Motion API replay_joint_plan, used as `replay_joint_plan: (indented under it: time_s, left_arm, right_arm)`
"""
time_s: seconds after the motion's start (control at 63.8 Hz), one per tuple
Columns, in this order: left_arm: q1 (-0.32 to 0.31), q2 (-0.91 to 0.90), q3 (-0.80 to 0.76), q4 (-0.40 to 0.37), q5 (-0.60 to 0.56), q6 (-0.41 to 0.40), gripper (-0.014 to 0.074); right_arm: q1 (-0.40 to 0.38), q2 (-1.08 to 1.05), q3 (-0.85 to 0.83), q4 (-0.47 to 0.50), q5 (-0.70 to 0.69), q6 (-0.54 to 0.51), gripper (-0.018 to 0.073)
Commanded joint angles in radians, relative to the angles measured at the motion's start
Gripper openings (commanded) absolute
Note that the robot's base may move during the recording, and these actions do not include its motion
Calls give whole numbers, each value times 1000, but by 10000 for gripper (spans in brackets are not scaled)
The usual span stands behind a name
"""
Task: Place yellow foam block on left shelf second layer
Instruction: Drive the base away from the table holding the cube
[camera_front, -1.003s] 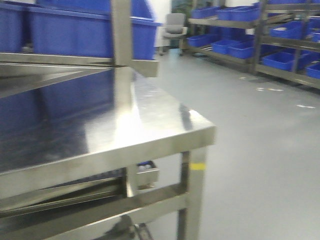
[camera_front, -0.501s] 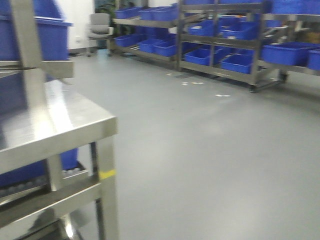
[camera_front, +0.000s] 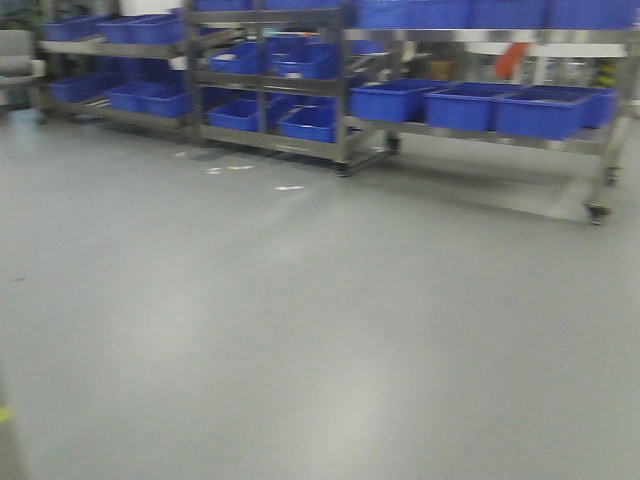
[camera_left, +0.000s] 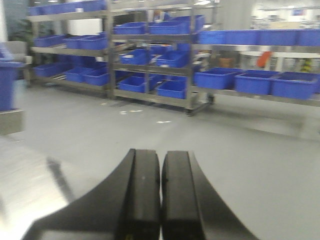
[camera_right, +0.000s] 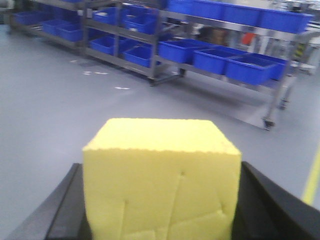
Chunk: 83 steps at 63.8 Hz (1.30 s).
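The yellow foam block (camera_right: 160, 180) sits between the two black fingers (camera_right: 65, 212) of the right gripper (camera_right: 161, 215), which squeeze it from both sides. The block is bright yellow and many-sided, with slanted sides. Its top is flat with a bumpy front edge, and its front face has a few thin lines cut into it. The left gripper (camera_left: 161, 165) holds nothing, and its two fingers are pressed together. Past both arms lies a grey floor (camera_front: 300, 330), and far off stand metal racks (camera_front: 345, 90) full of blue bins (camera_front: 465, 105). A shiny patch low in the left wrist view may be a metal table top (camera_left: 30, 175), but it is too blurry to tell.
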Motion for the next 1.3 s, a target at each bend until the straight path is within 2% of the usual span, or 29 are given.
replay_joint_plan:
  time_s: [0.0,1.284]
  left_arm:
    - [0,-20,27,-6,-81,-3,124]
    - [0,-20,27,-6,-81,-3,124]
  right_arm:
    - [-5,7,-31,-7,-90,-9,465]
    - [-5,7,-31,-7,-90,-9,465]
